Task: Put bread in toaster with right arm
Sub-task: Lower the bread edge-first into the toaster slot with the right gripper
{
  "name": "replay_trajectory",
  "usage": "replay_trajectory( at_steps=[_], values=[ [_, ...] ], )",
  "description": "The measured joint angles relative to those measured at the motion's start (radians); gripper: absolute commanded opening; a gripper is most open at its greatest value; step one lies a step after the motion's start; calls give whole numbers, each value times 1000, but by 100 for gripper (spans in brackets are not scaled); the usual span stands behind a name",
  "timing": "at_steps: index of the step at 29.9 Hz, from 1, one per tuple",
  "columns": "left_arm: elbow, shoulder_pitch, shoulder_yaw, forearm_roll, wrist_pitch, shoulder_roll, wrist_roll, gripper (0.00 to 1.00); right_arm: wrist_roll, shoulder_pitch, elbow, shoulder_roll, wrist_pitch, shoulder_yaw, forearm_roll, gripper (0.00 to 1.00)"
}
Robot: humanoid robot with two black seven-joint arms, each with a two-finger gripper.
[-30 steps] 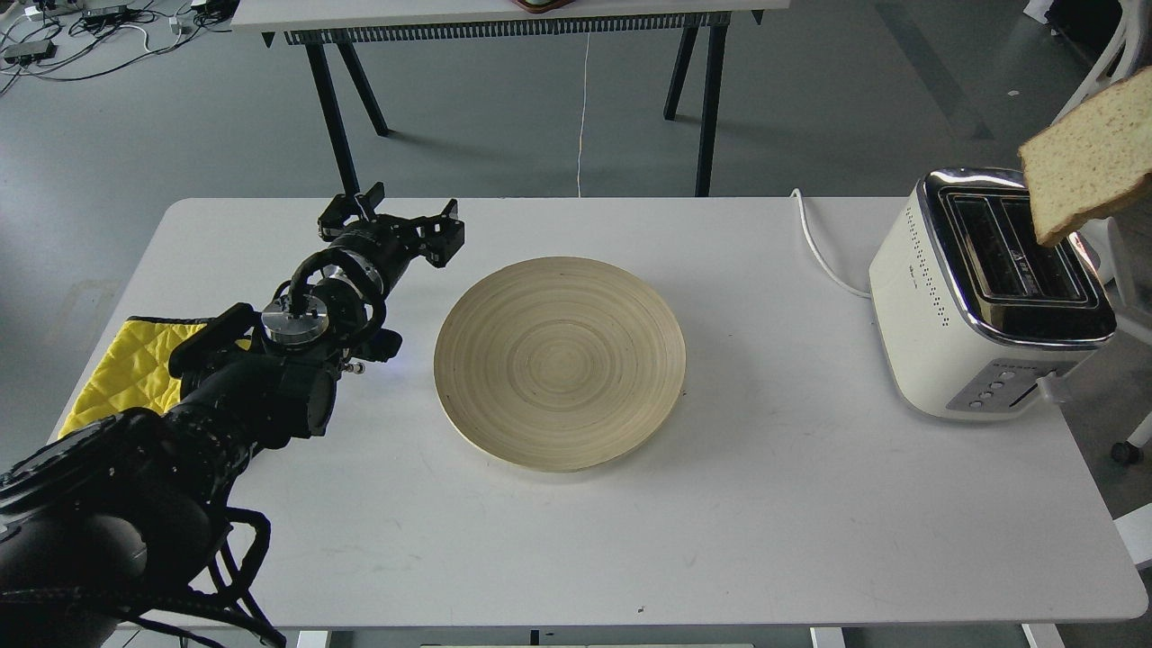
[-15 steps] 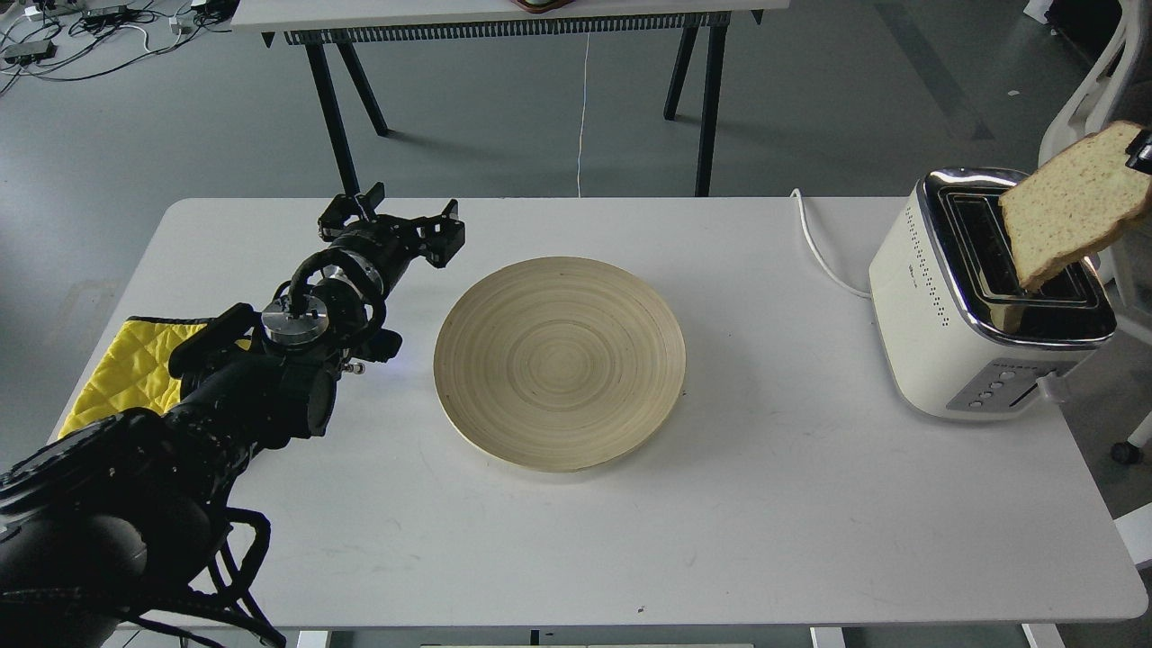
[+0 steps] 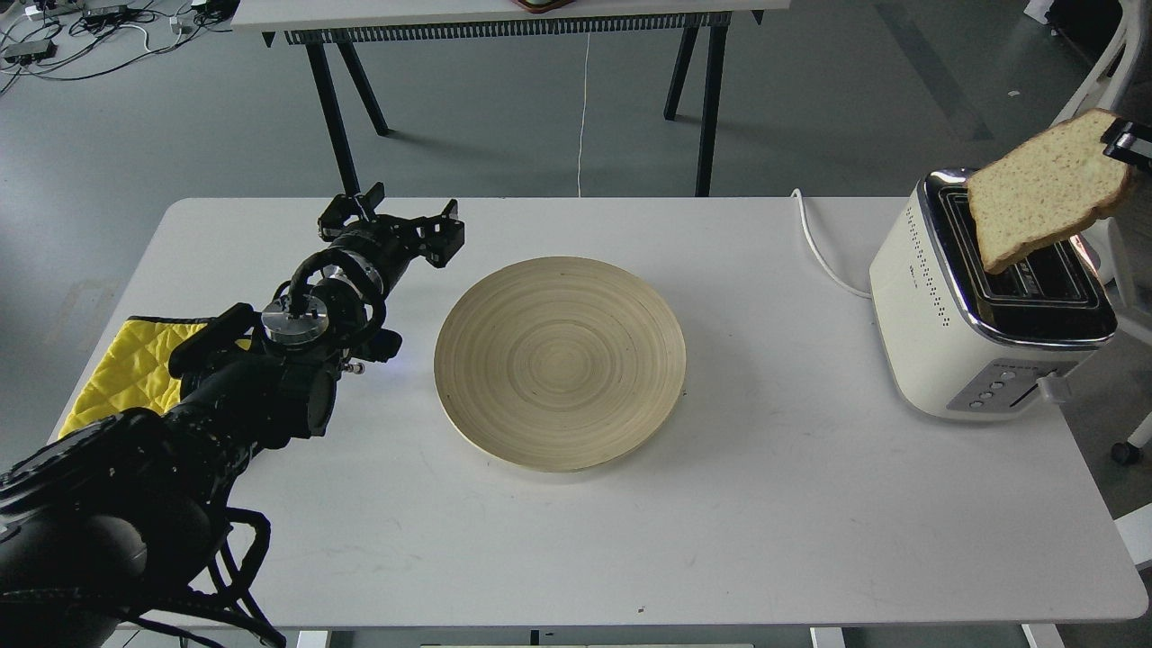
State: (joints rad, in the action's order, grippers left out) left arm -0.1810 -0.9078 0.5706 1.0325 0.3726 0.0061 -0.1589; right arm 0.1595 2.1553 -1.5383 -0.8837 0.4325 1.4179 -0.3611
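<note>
The bread (image 3: 1044,191), a tan slice with brown crust, hangs tilted above the slots of the cream-white toaster (image 3: 985,301) at the table's right end, its lower corner just over the chrome top. My right gripper (image 3: 1127,144) shows only as a black tip at the right edge, shut on the bread's upper right corner; the rest of the arm is out of view. My left gripper (image 3: 405,219) is open and empty over the table, left of the plate.
A round wooden plate (image 3: 559,362) lies mid-table. A yellow quilted cloth (image 3: 126,367) lies at the left edge under my left arm. The toaster's white cord (image 3: 819,252) runs back off the table. Another table stands behind.
The bread has moved left and down toward the toaster's slots; a second ago it hung higher. The left arm has not moved.
</note>
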Motion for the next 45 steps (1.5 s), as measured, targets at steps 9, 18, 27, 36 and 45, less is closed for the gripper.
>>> replay_trajectory(
  at_steps=[9, 18, 27, 36, 45],
  values=[
    [0, 0, 0, 0, 0, 0, 0, 100, -3, -7, 2, 0, 0, -3, 3, 0],
    [0, 0, 0, 0, 0, 0, 0, 100, -3, -34, 3, 1, 0, -2, 4, 0],
    [0, 0, 0, 0, 0, 0, -1, 100, -3, -61, 3, 13, 0, -6, 2, 0],
    [0, 0, 0, 0, 0, 0, -1, 100, -3, -75, 10, 10, 0, -14, 5, 0],
    [0, 0, 0, 0, 0, 0, 0, 100, -5, -188, 22, 33, 30, -79, 10, 1]
  ],
)
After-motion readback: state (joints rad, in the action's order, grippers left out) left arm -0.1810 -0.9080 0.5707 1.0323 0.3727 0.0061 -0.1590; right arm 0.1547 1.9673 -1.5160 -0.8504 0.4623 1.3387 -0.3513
